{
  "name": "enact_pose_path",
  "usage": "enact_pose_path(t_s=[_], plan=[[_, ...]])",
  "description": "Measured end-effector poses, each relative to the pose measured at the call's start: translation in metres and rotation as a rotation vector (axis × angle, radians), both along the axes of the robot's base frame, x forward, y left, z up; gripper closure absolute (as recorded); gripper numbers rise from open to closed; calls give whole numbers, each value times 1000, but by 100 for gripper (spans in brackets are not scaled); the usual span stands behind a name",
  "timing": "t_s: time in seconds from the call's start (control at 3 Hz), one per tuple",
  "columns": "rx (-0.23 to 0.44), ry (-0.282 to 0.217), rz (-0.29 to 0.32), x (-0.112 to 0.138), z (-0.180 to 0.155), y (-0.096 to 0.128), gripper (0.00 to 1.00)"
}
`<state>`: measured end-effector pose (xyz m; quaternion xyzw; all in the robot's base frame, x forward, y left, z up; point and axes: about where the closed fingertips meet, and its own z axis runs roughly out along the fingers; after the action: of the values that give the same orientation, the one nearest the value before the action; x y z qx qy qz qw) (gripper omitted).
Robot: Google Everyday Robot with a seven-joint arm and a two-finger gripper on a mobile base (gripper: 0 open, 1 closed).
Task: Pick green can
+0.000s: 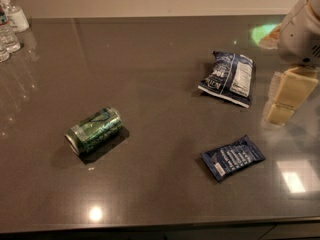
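The green can (94, 130) lies on its side on the dark grey table (160, 74), left of the middle, with its silver rim toward the front left. My gripper (286, 98), cream-coloured under a white arm (300, 31), hangs over the right part of the table. It is far to the right of the can and holds nothing that I can see.
A larger blue snack packet (228, 78) lies at the middle right and a smaller blue packet (233, 158) nearer the front right, both between the gripper and the can. Clear plastic bottles (10, 26) stand at the far left corner. The table's front edge runs along the bottom.
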<state>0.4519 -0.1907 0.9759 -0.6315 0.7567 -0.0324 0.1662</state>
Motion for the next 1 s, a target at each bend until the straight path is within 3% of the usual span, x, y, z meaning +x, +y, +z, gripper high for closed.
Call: enact_pose_path(t_s=[1.0], plan=[[56,-2,268,39,-31,97,0]])
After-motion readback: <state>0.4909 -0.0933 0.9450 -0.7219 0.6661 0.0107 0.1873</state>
